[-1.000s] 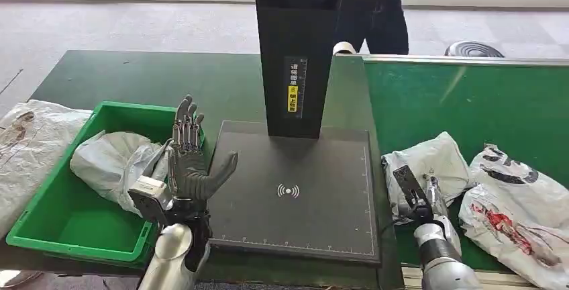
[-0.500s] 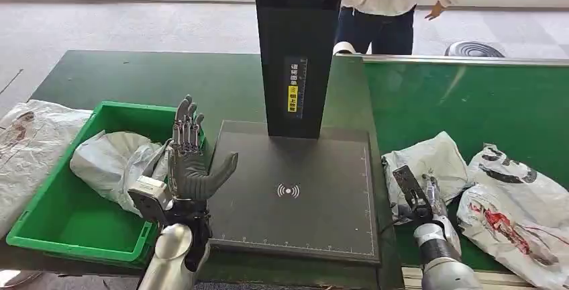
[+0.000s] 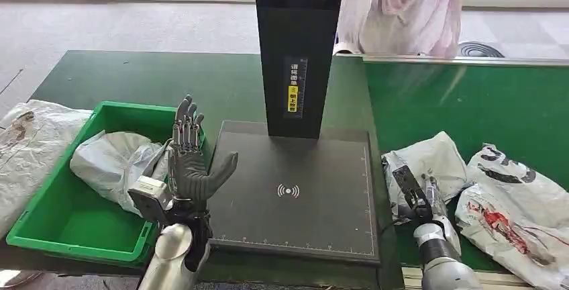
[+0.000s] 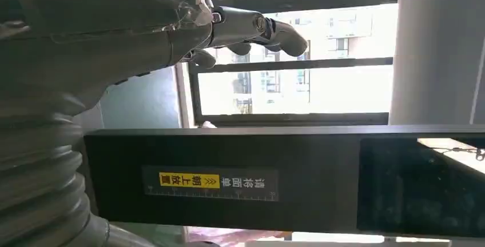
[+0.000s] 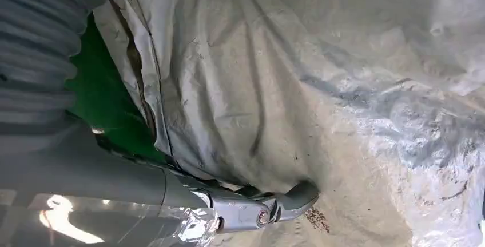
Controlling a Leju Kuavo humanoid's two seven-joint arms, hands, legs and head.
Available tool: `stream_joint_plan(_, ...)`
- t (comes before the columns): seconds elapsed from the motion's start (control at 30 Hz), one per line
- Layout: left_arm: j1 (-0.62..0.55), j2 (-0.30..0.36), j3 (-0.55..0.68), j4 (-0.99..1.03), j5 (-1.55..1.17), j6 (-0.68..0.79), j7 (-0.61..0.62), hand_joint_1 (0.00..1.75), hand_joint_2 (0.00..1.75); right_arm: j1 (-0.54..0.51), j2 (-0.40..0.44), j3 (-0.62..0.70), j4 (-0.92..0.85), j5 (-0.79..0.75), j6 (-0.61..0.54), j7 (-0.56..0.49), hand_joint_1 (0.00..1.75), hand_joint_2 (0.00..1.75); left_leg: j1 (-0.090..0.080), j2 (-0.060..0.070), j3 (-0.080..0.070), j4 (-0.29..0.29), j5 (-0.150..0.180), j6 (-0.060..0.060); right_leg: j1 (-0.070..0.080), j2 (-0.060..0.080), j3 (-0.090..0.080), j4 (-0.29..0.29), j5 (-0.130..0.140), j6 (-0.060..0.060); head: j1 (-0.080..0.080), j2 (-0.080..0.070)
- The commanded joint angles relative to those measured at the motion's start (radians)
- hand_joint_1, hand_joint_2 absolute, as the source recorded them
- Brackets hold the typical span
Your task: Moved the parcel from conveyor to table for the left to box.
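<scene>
Parcel, a soft crinkly grey plastic bag, looks light and slippery; right hand rests on it, grip unclear. Left hand is spread wide, holding nothing.

Even daylight is admitted from the windows beyond the left hand, which are blown out white. Glare is seen on the conveyor. The parcel is rendered soft at close range.

I see the crumpled grey-white plastic parcel bag lying slack on the green conveyor belt, right under my right hand, whose fingers rest against its wrinkled film. Up close the parcel is creased and smudged, its folded edge just beside the hand.
</scene>
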Motion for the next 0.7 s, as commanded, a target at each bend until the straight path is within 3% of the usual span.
stream_joint_plan(0.03, 0.07, -0.033, -0.032, 0.026, 0.004, 0.002, 0.005, 0.0, 1.75, -0.002, -0.009, 0.018, 0.06, 0.001, 0.006, 0.007, 0.0, 1.75, 0.0, 0.002, 0.003, -0.003, 0.0, 0.0, 0.0, 0.001, 0.003, -0.004, 0.001, 0.0, 0.0, 0.0)
stream_joint_plan(0.7, 0.07, -0.033, -0.032, 0.026, 0.004, 0.002, 0.005, 0.0, 1.75, -0.002, -0.009, 0.018, 0.06, 0.001, 0.006, 0.007, 0.0, 1.75, 0.0, 0.003, 0.005, -0.006, 0.001, 0.0, 0.0, 0.002, 0.004, -0.006, 0.002, -0.001, 0.0, 0.0)
